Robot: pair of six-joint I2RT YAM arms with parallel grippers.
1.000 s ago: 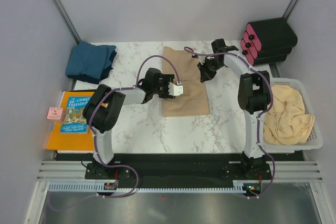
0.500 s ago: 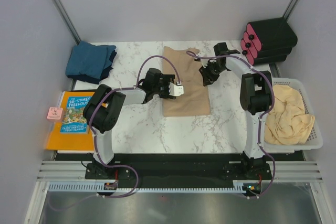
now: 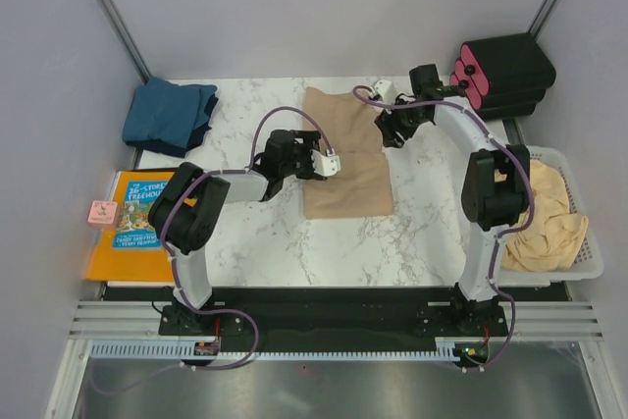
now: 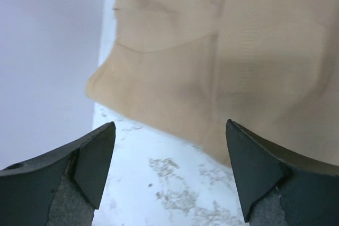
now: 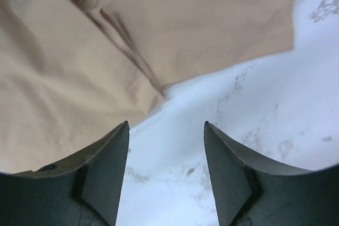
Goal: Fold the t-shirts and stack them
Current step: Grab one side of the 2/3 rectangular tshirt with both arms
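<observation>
Three shirts here: one tan shirt (image 3: 343, 159) on the table (image 3: 265, 233), one folded teal shirt (image 3: 172, 117), one beige shirt (image 3: 549, 218) in the basket (image 3: 538, 152). Left gripper (image 4: 169, 125) and right gripper (image 5: 166, 125) are both spread apart, holding nothing.

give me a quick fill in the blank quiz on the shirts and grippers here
1. The left gripper and the right gripper are both ____.
2. ____ gripper holds the tan shirt.
3. The beige shirt sits in the basket on the robot's ____ side.
4. The book lies on the robot's ____ side.

Missing words: open; Neither; right; left
</observation>
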